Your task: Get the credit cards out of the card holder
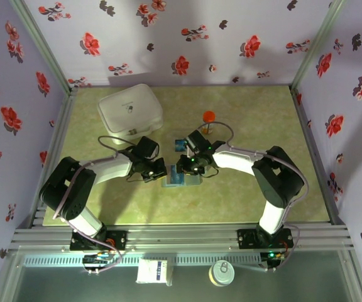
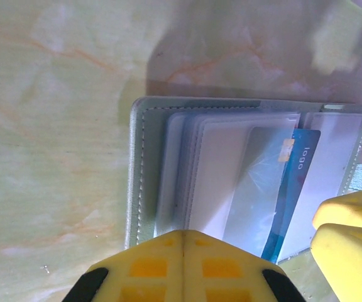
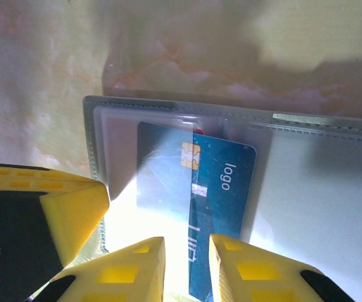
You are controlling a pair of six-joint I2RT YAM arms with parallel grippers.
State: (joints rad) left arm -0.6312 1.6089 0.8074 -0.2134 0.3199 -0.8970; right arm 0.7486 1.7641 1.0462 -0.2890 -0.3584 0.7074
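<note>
Two end effectors meet over the card holder (image 2: 138,182), which lies open and flat near the centre of the green marbled worktop (image 1: 263,132). We find the left end effector (image 2: 184,251) closed, yellow fingers together, its tips at the holder's near edge. The right end effector (image 3: 186,261) stands narrowly open. The near end of the blue-teal card (image 3: 225,182) lies in line with the gap, and we cannot confirm a grip on it. This card sits slanted, partly under a clear sleeve (image 3: 124,163) of the holder. It carries a gold chip (image 3: 191,155) and the word "logo"; the characters below the chip are not legible. A sliver of red (image 3: 198,131) shows at its far edge. Farther back stand an orange-capped bottle (image 1: 208,121) and, to its left, a white lidded case (image 1: 131,108), whose small mark we cannot read.
</note>
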